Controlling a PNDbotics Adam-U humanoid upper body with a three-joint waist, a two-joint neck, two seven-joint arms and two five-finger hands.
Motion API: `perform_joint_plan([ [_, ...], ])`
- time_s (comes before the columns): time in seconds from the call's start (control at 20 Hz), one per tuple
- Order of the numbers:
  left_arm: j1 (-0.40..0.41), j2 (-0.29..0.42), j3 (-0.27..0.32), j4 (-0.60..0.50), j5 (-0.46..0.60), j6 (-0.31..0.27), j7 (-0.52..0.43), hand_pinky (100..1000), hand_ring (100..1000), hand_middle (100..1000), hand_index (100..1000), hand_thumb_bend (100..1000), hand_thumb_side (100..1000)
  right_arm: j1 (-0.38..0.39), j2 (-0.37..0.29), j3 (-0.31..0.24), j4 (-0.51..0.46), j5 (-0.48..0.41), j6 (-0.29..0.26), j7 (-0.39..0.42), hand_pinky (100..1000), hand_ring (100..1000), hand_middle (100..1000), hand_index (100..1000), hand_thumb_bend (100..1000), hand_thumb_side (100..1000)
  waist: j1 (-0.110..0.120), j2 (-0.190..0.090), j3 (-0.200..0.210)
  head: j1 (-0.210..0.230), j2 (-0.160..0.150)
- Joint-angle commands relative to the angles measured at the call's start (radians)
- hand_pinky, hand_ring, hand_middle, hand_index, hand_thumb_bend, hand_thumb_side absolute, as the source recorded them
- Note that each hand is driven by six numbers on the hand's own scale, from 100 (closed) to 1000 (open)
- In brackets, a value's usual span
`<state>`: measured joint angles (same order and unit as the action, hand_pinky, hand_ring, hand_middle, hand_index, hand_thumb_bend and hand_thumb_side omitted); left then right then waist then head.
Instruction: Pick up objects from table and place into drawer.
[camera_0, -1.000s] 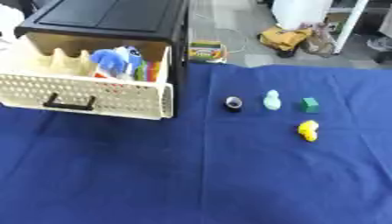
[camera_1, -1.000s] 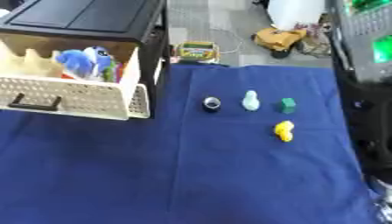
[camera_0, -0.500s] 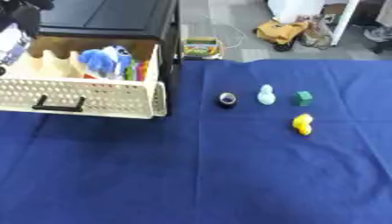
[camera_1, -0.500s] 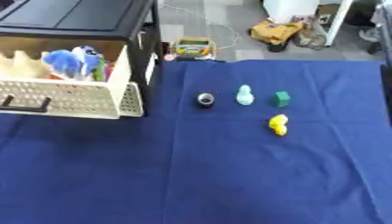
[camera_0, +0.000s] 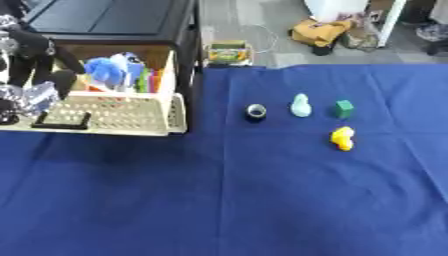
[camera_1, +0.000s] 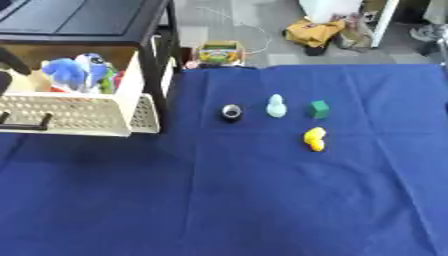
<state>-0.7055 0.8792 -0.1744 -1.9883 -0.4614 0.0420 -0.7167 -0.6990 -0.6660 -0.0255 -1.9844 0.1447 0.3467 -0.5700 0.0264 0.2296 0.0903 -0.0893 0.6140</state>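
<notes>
Blue cloth covers the table (camera_0: 219, 200), and on it we see four small pieces clustered together: a dark ring-shaped cap (camera_0: 255, 111), a pale mint bottle-shaped figure (camera_0: 301, 105), a green cube (camera_0: 344, 108) and a yellow duck-like toy (camera_0: 343, 138). Our left hand (camera_0: 35, 75) hovers at the open cream perforated drawer (camera_0: 105, 115), well to their left; whether its fingers are curled we cannot tell. The right hand is out of sight.

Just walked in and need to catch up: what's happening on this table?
The robot is to clear small things off a blue table into an open cream drawer, which already holds a blue toy. Its left robot hand is at the drawer's front left. Four items wait on the cloth: a black ring, a pale green figure, a green block and a yellow piece.
</notes>
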Motion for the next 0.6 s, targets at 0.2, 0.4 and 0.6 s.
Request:
perform_joint_plan([
  [0.2,-0.007,0.089,-0.035,-0.012,-0.008,-0.041,-0.064,365,300,361,760,100,1000,0.016,-0.04,-0.026,-0.016,-0.02,-0.001,-0.01,543,583,600,759,318,896,0.004,-0.013,-0.002,0.005,0.001],
  [0.4,0.009,0.112,-0.049,-0.012,0.028,-0.067,-0.071,345,278,343,743,100,1000,0.035,-0.044,-0.033,-0.016,-0.021,0.001,-0.01,543,579,597,761,333,903,0.005,-0.011,-0.001,0.005,-0.002],
  [0.6,0.047,0.121,-0.064,-0.012,0.108,-0.073,-0.1,345,286,356,731,100,1000,0.047,-0.041,-0.04,-0.016,-0.023,0.004,-0.006,540,576,593,760,338,903,0.003,-0.009,-0.001,0.006,-0.007],
])
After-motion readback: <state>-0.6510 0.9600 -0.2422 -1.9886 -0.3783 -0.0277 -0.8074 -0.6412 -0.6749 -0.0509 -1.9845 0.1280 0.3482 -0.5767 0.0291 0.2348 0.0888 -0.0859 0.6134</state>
